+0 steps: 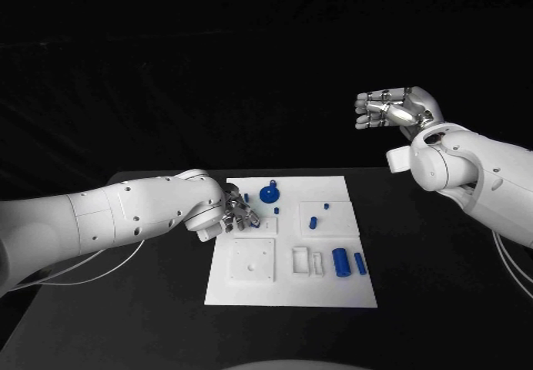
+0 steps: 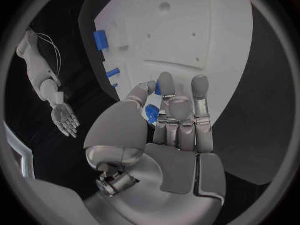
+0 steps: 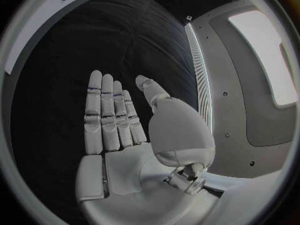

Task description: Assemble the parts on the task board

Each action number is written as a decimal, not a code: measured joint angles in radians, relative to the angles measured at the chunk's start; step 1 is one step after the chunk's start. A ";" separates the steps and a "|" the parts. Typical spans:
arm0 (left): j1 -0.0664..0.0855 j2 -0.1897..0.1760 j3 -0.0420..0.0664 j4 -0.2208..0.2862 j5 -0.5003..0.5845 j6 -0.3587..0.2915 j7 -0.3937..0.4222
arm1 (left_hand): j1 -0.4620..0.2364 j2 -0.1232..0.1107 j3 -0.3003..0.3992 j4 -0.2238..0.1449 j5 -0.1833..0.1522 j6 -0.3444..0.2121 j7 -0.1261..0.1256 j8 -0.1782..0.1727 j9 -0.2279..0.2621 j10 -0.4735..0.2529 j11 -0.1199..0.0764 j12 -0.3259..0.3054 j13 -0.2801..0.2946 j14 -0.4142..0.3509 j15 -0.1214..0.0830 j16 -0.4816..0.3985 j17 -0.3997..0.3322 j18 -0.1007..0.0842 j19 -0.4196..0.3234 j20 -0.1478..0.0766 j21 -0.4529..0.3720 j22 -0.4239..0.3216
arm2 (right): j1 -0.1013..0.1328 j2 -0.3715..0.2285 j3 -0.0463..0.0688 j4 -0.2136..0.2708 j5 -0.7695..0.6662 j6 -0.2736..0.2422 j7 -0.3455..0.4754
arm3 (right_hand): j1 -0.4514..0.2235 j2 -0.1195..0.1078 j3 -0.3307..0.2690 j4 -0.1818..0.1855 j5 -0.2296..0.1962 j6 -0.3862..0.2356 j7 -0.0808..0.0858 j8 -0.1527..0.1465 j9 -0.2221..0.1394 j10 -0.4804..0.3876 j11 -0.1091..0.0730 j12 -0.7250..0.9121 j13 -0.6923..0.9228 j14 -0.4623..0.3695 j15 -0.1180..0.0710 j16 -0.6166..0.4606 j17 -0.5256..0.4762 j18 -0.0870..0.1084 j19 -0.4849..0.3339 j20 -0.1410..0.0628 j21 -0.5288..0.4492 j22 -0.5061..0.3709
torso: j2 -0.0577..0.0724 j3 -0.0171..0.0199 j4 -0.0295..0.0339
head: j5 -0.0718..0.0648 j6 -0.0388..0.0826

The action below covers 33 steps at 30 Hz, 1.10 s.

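Note:
The white task board (image 1: 291,289) lies in the middle of the black table. My left hand (image 1: 234,215) is low over the board's left side and pinches a small blue part (image 2: 152,113) between thumb and fingers (image 2: 165,85); most of that part is hidden. A bit of the same blue part (image 1: 254,221) peeks out at the fingertips. My right hand (image 1: 393,108) is raised high above the table's far right, away from the board. Its fingers (image 3: 103,110) are straight and close together with nothing in them.
On the board lie a round blue knob (image 1: 270,191), a short blue peg (image 1: 313,223), a thick blue cylinder (image 1: 342,262) and a slimmer one (image 1: 360,264). A white square block (image 1: 253,260) sits front left. Bare black table surrounds the board.

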<state>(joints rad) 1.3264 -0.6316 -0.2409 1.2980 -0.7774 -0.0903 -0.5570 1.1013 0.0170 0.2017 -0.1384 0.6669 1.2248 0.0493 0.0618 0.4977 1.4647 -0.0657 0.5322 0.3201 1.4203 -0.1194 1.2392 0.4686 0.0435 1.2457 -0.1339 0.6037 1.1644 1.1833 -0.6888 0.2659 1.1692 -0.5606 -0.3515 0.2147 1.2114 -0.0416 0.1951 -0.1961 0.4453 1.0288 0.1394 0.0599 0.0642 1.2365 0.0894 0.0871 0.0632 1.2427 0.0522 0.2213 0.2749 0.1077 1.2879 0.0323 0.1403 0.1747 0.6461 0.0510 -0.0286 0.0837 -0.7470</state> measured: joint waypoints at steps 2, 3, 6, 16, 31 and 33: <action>0.000 0.000 0.000 -0.001 0.000 0.001 0.000 | 0.000 0.000 -0.001 -0.001 0.000 0.000 0.000 0.000 0.000 0.000 0.000 0.000 0.000 0.000 0.000 0.000 0.000 0.000 0.000 0.000 0.000 0.000 | 0.000 0.001 0.000 0.000 -0.003 0.001 -0.001 | 0.004 0.004 0.003 -0.003 0.000 0.000 0.000 0.000 0.000 0.000 0.000 0.000 0.000 0.000 0.000 -0.001 0.000 0.000 0.000 0.000 0.000 0.000 | 0.000 0.0000 0.0000 | 0.000 -0.001; -0.001 0.000 0.000 -0.001 0.000 0.001 0.000 | 0.000 0.000 -0.001 -0.001 0.000 0.000 0.000 0.000 0.000 0.000 0.000 0.000 0.000 0.000 0.000 0.000 0.000 0.000 0.000 0.000 0.000 0.000 | 0.000 0.001 0.000 0.000 -0.004 0.002 -0.001 | 0.004 0.004 0.003 -0.003 0.000 0.000 0.000 0.000 0.000 0.000 0.000 0.000 0.000 0.000 0.000 -0.001 0.000 0.000 0.000 0.000 0.000 0.000 | 0.000 0.0000 0.0000 | -0.001 -0.001; -0.001 0.001 0.000 -0.002 -0.001 0.003 0.000 | 0.000 0.000 -0.001 -0.001 -0.001 0.000 0.000 0.000 0.000 0.000 0.000 0.000 0.000 0.000 0.000 0.000 0.000 0.000 0.000 0.000 0.000 0.000 | 0.000 0.003 0.000 -0.001 -0.009 0.004 -0.002 | 0.004 0.004 0.003 -0.003 0.000 0.000 0.000 0.000 0.000 0.000 0.000 0.000 0.000 0.000 0.000 -0.001 0.000 0.000 0.000 0.000 0.006 -0.001 | 0.000 0.0006 0.0000 | -0.001 -0.002; -0.002 0.009 0.000 -0.013 -0.004 0.011 -0.003 | -0.006 0.006 -0.001 -0.001 -0.002 0.000 0.000 -0.001 0.000 0.004 -0.001 0.000 0.000 0.002 0.002 0.000 -0.002 -0.005 0.007 0.000 -0.015 0.016 | 0.000 0.006 0.000 -0.002 -0.020 0.009 -0.005 | 0.021 0.021 0.008 -0.014 -0.008 0.006 0.005 0.000 0.000 0.000 0.000 0.000 0.000 0.000 0.000 -0.001 -0.001 -0.001 -0.009 0.002 0.020 0.000 | 0.000 0.0007 -0.0003 | 0.001 -0.009; 0.000 0.028 0.002 -0.027 -0.026 0.045 -0.019 | -0.015 0.015 0.002 0.002 -0.009 0.005 0.001 -0.004 0.047 0.002 -0.002 0.000 0.001 -0.001 0.000 0.000 -0.005 -0.006 0.011 -0.004 -0.029 0.033 | 0.000 0.011 0.000 -0.001 -0.044 0.012 -0.014 | 0.042 0.031 0.030 -0.041 -0.019 0.014 0.004 0.000 0.000 0.000 0.000 0.000 -0.001 0.000 0.000 -0.001 -0.011 -0.001 -0.055 -0.005 0.086 0.044 | 0.000 0.0007 -0.0011 | -0.001 -0.008; 0.000 0.031 0.002 -0.029 -0.029 0.049 -0.020 | -0.015 0.015 0.002 0.002 -0.009 0.006 0.001 -0.003 0.067 0.002 -0.002 0.000 0.002 -0.001 0.000 0.000 -0.005 -0.006 0.011 -0.003 -0.030 0.036 | 0.000 0.013 0.000 -0.002 -0.047 0.012 -0.016 | 0.042 0.031 0.036 -0.047 -0.019 0.014 0.004 0.000 0.000 0.000 0.000 0.000 -0.001 0.000 0.000 -0.001 -0.013 -0.001 -0.065 -0.004 0.097 0.051 | 0.000 0.0007 -0.0011 | -0.001 -0.009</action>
<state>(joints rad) 1.3264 -0.6009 -0.2390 1.2687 -0.8060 -0.0413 -0.5766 1.0866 0.0318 0.2034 -0.1368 0.6578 1.2304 0.0501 0.0592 0.5643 1.4667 -0.0677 0.5322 0.3226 1.4195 -0.1197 1.2391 0.4638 0.0376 1.2567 -0.1373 0.5736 1.2003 1.1833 -0.6757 0.2658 1.1673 -0.6073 -0.3392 0.1989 1.2532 -0.0106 0.2309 -0.2430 0.4261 1.0429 0.1435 0.0599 0.0641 1.2366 0.0893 0.0871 0.0626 1.2428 0.0521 0.2205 0.2614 0.1071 1.2231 0.0281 0.2371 0.2260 0.6462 0.0517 -0.0296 0.0823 -0.7557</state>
